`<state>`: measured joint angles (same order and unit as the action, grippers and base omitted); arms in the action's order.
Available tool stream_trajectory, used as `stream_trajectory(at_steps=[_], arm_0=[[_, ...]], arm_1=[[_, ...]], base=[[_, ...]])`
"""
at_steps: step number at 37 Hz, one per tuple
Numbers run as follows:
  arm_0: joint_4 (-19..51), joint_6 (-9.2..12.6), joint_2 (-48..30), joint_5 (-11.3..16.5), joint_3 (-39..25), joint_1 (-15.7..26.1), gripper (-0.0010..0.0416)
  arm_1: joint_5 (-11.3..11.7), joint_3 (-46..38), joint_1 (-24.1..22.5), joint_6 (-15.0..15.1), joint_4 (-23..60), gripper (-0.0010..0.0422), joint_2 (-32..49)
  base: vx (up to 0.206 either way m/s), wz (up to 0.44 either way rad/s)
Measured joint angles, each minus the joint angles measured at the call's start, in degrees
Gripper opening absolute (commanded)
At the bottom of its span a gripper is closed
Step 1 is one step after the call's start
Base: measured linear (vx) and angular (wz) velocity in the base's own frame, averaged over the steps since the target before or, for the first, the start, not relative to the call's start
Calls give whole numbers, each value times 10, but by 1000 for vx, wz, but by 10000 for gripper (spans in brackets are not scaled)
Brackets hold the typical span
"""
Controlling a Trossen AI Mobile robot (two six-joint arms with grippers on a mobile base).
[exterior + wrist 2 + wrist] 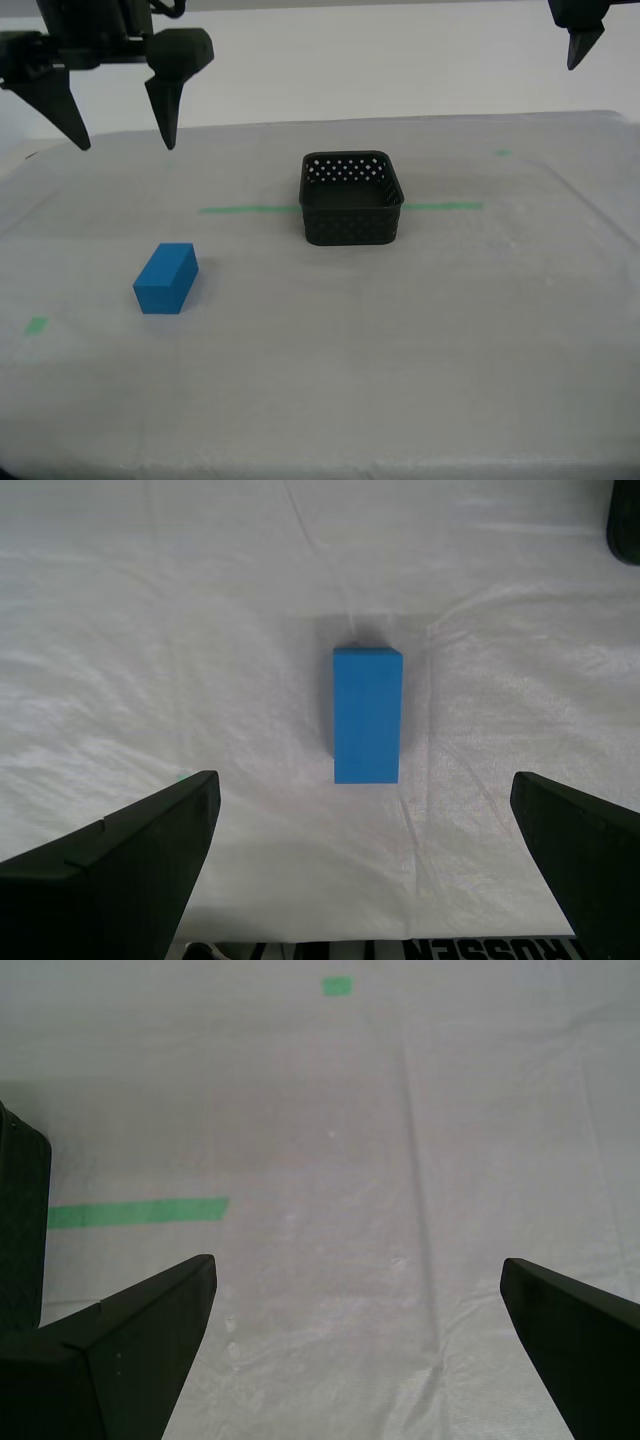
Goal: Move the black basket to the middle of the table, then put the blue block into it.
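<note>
My second claw (122,140) hangs spread wide above the blue block (166,279), my first claw (360,1340) equally spread over bare table (400,350).

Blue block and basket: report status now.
My second gripper open above the blue block; my first gripper open, holding nothing. Block lies on the table, outside the black basket. Nothing between them.

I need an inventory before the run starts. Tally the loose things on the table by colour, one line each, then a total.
Black: 1, the black basket
Blue: 1, the blue block
Total: 2 loose things on the table. Green tape marks are not counted.
</note>
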<state>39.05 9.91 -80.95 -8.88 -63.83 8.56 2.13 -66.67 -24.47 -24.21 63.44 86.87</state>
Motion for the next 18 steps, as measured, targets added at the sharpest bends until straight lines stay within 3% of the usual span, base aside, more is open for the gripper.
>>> stream_trajectory(at_steps=[9,18], arm_0=[[0,0,0,0,0,0,398],[0,0,0,0,0,0,398]], arm_1=[[-28,79,0,-9,-81,401,0],[-30,128,-2,-18,-139,401,0]], base=[[0,0],[0,0]])
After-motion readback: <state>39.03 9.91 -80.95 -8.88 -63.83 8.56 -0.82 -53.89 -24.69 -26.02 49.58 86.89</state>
